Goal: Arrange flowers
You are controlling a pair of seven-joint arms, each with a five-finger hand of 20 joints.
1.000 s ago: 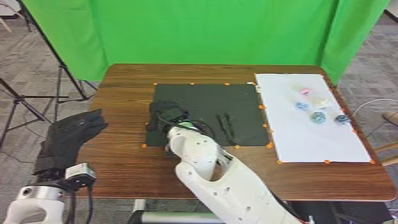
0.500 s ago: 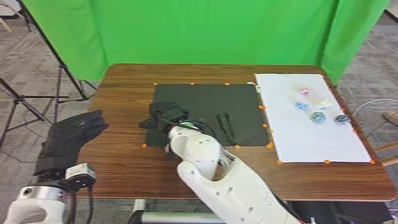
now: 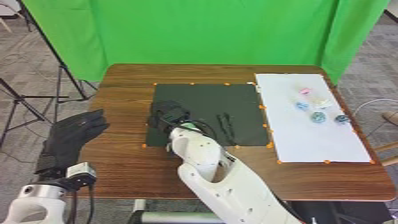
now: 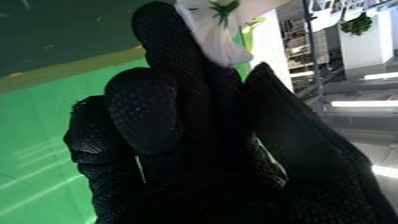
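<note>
Fingers of your right hand [image 4: 160, 110] pinch a white flower [image 4: 222, 50]; the placing looks unfinished

At the left of the head view, your left hand [image 3: 67, 135] waits beside the table [image 3: 124, 165], its fingers extended and a little apart, holding nothing. Next comes the dark mat [image 3: 200, 95], with your right hand over its left part. Seen from the right wrist, the thumb and a finger appear to be clamped on the white flower near their tips, so you have one bloom in hand, probably above that same part. How firm the hold is, you cannot tell. Farther right on the mat lie two slim dark pieces [image 3: 226, 130], whose purpose is unclear. On the white sheet [image 3: 320, 145] at the right sit small blue [image 3: 302, 106], pink [image 3: 306, 91], teal [image 3: 318, 117], white [image 3: 322, 103] and dark blue [image 3: 342, 119] flower-like bits, apart from your hands. Judging by this, picking up is done for one flower; setting it in place is left, and perhaps the loose bits too, if they belong to the arrangement.
</note>
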